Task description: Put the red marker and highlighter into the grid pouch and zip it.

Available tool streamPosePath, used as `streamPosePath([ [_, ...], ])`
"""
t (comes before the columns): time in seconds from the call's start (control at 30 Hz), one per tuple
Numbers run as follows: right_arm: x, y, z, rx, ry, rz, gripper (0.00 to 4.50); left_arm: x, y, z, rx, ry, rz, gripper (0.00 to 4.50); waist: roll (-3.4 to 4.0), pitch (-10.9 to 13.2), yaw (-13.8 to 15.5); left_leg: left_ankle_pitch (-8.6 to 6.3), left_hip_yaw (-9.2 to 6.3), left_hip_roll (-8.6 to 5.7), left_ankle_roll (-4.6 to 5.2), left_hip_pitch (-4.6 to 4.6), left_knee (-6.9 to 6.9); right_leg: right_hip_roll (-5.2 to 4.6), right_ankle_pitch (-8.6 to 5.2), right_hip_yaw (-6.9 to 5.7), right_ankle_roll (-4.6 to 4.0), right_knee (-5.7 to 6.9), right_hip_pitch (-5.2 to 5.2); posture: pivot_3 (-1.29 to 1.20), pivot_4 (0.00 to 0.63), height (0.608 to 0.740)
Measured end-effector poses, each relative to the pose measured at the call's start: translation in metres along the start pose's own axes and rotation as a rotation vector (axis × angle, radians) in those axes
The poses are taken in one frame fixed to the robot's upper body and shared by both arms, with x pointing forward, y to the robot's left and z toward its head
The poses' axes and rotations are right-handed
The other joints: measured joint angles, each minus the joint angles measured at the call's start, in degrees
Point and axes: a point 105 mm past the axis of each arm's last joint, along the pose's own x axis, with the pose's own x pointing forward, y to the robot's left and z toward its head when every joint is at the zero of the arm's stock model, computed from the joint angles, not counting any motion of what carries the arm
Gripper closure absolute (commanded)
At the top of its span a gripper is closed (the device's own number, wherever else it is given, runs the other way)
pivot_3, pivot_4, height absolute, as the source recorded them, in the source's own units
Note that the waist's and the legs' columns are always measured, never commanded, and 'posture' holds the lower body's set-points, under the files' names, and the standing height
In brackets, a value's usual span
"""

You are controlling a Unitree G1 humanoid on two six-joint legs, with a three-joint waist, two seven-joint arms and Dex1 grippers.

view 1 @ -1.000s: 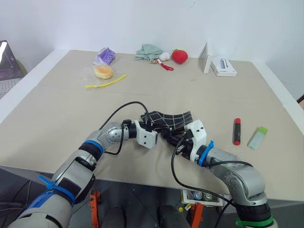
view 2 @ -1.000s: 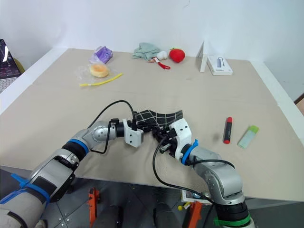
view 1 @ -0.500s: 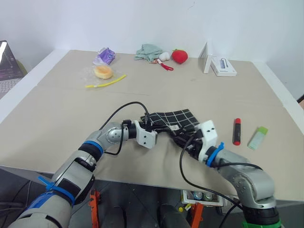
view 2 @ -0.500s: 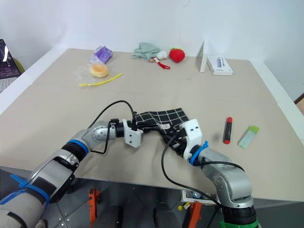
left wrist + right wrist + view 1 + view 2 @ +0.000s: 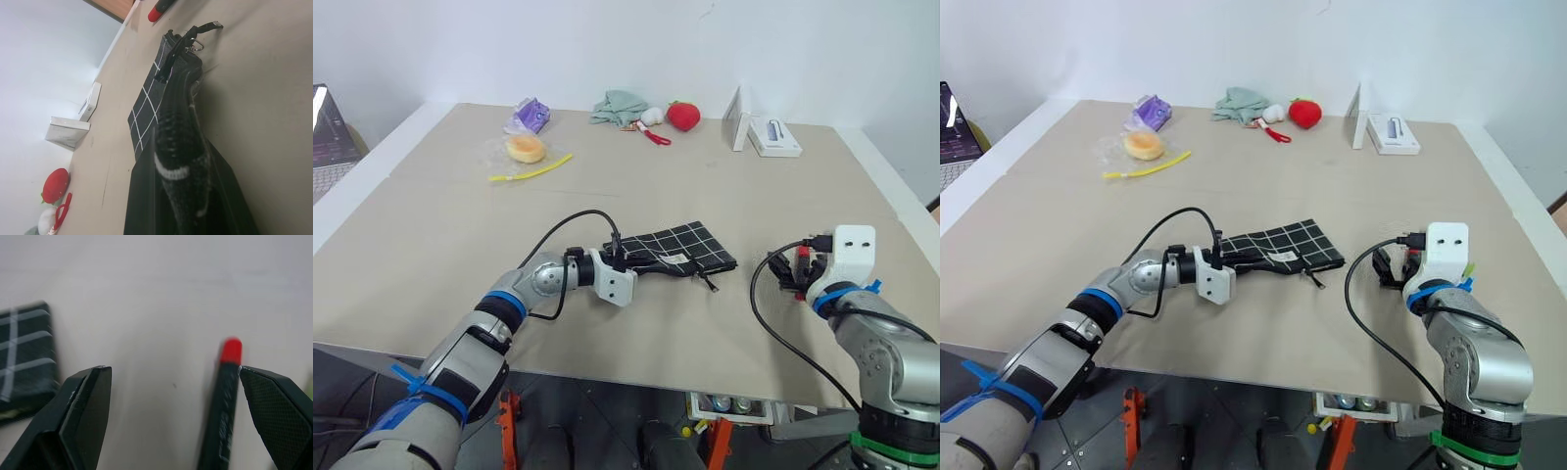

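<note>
Plainly, from the head views, the left gripper (image 5: 631,264) is clamped on the near end of the grid pouch (image 5: 680,247), which lies flat on the worktop (image 5: 636,196). The right gripper (image 5: 1393,266) sits by the red marker (image 5: 1414,257), with the highlighter (image 5: 1467,266) just beyond. A plush strawberry (image 5: 683,116), a cloth (image 5: 619,106), a bun in a wrapper (image 5: 526,148) and a white box (image 5: 773,139) lie well apart at the far edge, blocking nothing.

Left wrist view: the pouch mouth looks nearly flat, so a pen might snag on it.

Right wrist view: the jaws stand wide, the marker right beside one finger (image 5: 274,406); closing off-centre could roll it away.
</note>
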Motion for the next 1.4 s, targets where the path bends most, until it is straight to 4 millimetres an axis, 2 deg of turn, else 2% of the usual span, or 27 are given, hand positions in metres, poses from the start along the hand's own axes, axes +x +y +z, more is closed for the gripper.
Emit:
streamPosePath([
  [0.17, 0.005, -0.005, -0.013, 0.028, 0.048, -0.053, 0.05, 0.000, 0.000, 0.000, 0.000, 0.001, 0.000, 4.50, 0.00, 0.00, 0.00, -0.01, 0.00, 0.00, 0.02, 0.01, 0.00, 0.00, 0.00, 0.00, 0.00, 0.00, 0.01, 0.00, 0.150, 0.732],
  [0.27, 0.011, -0.008, -0.029, 0.050, 0.104, -0.086, 0.05, 0.000, 0.000, 0.000, -0.001, 0.002, 0.002, 4.50, 0.02, -0.01, 0.02, -0.02, 0.00, -0.01, 0.03, 0.00, 0.00, 0.00, 0.00, 0.00, 0.00, 0.00, 0.01, 0.00, 0.150, 0.732],
  [0.4, 0.013, -0.008, -0.034, 0.053, 0.128, -0.085, 0.05, 0.000, 0.000, 0.000, -0.003, 0.004, 0.008, 4.50, 0.05, -0.01, 0.02, -0.03, 0.00, -0.01, 0.06, 0.00, 0.00, -0.01, -0.01, 0.00, 0.01, 0.00, 0.01, 0.00, 0.150, 0.732],
  [0.5, 0.014, -0.005, -0.035, 0.062, 0.137, -0.075, 0.90, 0.000, 0.000, 0.000, -0.005, 0.004, 0.012, 4.50, 0.05, -0.01, 0.01, -0.04, 0.00, -0.01, 0.07, 0.00, 0.00, 0.00, -0.01, -0.01, 0.01, 0.00, 0.01, 0.00, 0.150, 0.732],
  [0.6, 0.015, -0.002, -0.035, 0.072, 0.137, -0.069, 2.29, -0.001, 0.000, 0.000, -0.011, 0.004, 0.018, 4.50, 0.05, -0.01, 0.01, -0.05, 0.00, -0.01, 0.09, 0.00, 0.00, -0.01, -0.02, 0.00, 0.01, 0.00, 0.01, 0.00, 0.150, 0.732],
  [0.7, 0.017, -0.003, -0.032, 0.080, 0.126, -0.072, 3.86, -0.001, 0.000, -0.001, -0.025, 0.005, 0.029, 4.50, 0.06, -0.01, 0.02, -0.06, 0.00, -0.02, 0.11, -0.01, 0.00, -0.01, -0.03, 0.00, 0.02, 0.00, 0.00, 0.00, 0.150, 0.732],
  [0.83, 0.013, 0.004, -0.009, -0.093, 0.016, 0.104, 3.91, -0.002, 0.002, 0.000, -0.048, 0.000, 0.034, 4.50, 0.15, 0.04, 0.00, -0.17, 0.01, -0.07, 0.30, -0.02, 0.01, -0.04, -0.11, 0.01, 0.05, -0.01, 0.00, 0.00, 0.150, 0.732],
  [0.97, -0.013, 0.031, 0.019, -0.329, -0.127, 0.411, 3.91, -0.003, 0.002, -0.001, -0.060, 0.004, 0.031, 4.50, 0.18, 0.04, 0.04, -0.30, -0.05, -0.07, 0.52, -0.02, 0.04, -0.03, -0.20, -0.04, 0.04, -0.01, 0.04, 0.00, 0.150, 0.732],
  [1.07, -0.042, 0.050, 0.013, -0.438, -0.110, 0.682, 3.91, -0.002, 0.002, -0.001, -0.064, 0.002, 0.028, 4.50, 0.16, 0.05, 0.16, -0.33, -0.14, -0.11, 0.53, -0.05, 0.10, -0.05, -0.26, -0.09, 0.07, -0.03, 0.10, 0.00, 0.150, 0.732],
  [1.13, -0.055, 0.053, 0.002, -0.482, -0.049, 0.788, 3.91, -0.002, 0.002, -0.001, -0.069, 0.002, 0.029, 4.50, 0.16, 0.06, 0.13, -0.34, -0.13, -0.15, 0.52, -0.05, 0.14, -0.09, -0.26, -0.08, 0.07, -0.03, 0.12, 0.00, 0.150, 0.732],
  [1.2, -0.060, 0.049, -0.003, -0.536, -0.007, 0.827, 3.91, -0.002, 0.002, -0.001, -0.072, 0.002, 0.027, 4.50, 0.15, 0.06, 0.12, -0.34, -0.12, -0.17, 0.52, -0.04, 0.18, -0.12, -0.25, -0.07, 0.07, -0.03, 0.12, 0.00, 0.150, 0.732],
  [1.27, -0.056, 0.028, -0.003, -0.658, 0.059, 0.789, 3.91, -0.001, 0.001, 0.000, -0.074, -0.001, 0.024, 4.50, 0.17, 0.08, 0.11, -0.33, -0.09, -0.27, 0.52, -0.02, 0.23, -0.20, -0.24, -0.05, 0.09, -0.02, 0.14, 0.00, 0.150, 0.732],
  [1.4, -0.046, -0.001, 0.000, -0.741, 0.099, 0.689, 3.91, -0.001, 0.001, 0.000, -0.077, -0.002, 0.023, 4.50, 0.13, 0.09, 0.11, -0.33, -0.11, -0.26, 0.51, 0.02, 0.24, -0.18, -0.22, -0.06, 0.08, -0.01, 0.16, 0.00, 0.150, 0.732],
])
